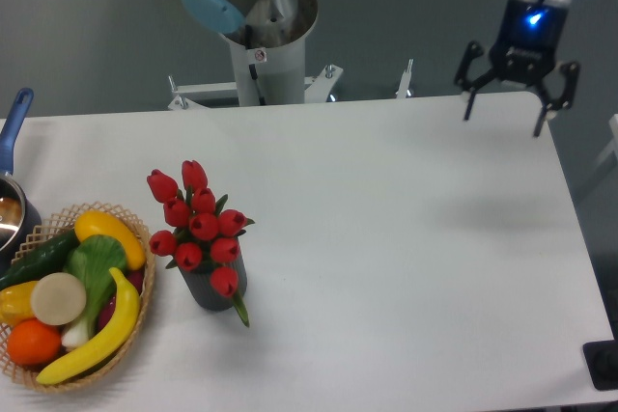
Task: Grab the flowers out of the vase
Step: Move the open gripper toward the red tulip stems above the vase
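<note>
Approach is the step in hand: my hand (503, 119) hangs at about two o'clock over the far right edge of the table (406, 238), fingers spread wide apart and holding nothing. The flowers (197, 226) stand well apart from me at about eight o'clock, their red buds bunched above the vase (214, 288), which sits just beside the wicker basket (135, 311) of fruit. Next, I judge, I must cross the table, come down over the buds, and close on the stems without knocking the vase over.

Woven wicker basket (143, 277), matt table (386, 238)
</note>
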`<state>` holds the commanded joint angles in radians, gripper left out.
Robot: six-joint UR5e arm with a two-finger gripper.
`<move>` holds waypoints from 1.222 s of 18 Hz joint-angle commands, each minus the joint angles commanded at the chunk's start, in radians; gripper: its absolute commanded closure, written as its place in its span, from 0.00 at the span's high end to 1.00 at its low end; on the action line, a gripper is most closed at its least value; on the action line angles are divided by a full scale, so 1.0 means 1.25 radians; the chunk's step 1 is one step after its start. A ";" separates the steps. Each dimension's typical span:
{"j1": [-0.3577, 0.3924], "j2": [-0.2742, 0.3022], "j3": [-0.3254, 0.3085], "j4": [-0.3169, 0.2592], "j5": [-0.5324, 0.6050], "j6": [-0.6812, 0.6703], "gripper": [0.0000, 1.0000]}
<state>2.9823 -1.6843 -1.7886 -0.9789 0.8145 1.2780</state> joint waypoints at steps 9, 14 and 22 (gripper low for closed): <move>-0.152 -0.054 0.000 0.064 -0.002 0.032 1.00; -0.190 -0.064 -0.016 0.074 -0.053 0.078 1.00; -0.206 -0.070 -0.115 0.074 -0.226 0.089 1.00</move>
<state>2.7244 -1.7718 -1.9327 -0.8866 0.5326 1.3898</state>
